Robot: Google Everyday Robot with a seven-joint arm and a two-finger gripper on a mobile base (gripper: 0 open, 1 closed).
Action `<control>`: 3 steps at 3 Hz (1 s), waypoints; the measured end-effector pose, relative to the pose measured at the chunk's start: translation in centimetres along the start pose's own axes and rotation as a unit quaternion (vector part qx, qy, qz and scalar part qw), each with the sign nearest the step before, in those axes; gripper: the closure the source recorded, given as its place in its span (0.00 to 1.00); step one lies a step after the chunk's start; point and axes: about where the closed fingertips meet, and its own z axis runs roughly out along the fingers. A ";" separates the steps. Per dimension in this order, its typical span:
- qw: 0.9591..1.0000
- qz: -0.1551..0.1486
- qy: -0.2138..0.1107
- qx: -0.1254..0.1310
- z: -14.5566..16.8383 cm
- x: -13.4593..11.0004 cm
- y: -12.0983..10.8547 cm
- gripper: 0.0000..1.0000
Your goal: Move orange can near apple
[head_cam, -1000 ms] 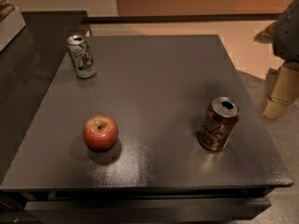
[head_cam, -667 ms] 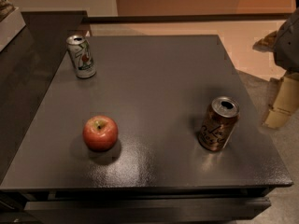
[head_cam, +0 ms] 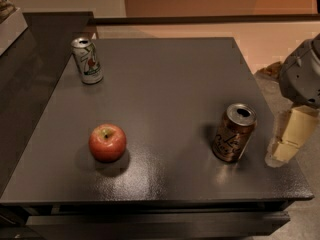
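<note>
The orange can (head_cam: 234,132) stands upright at the right front of the dark table (head_cam: 165,79), brownish-orange with dark cursive lettering and an open silver top. The red apple (head_cam: 107,142) sits at the left front, well apart from the can. My gripper (head_cam: 290,136) hangs at the right edge of the view, just right of the can and over the table's right edge, with its grey arm housing (head_cam: 302,76) above it. It does not touch the can and nothing shows in its hold.
A white-and-green can (head_cam: 87,60) with red marks stands upright at the table's back left. A dark counter (head_cam: 30,49) adjoins the table on the left. Light floor lies behind and to the right of the table.
My gripper has come down along the table's right edge, closer to the orange can. The cans and the apple have not moved.
</note>
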 end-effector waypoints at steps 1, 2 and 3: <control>1.000 -0.006 -0.017 -0.020 1.9 -0.7 1.1 0.00; 0.999 -0.007 -0.030 -0.033 2.9 -1.0 1.5 0.00; 0.998 -0.011 -0.041 -0.040 3.0 -1.7 1.7 0.01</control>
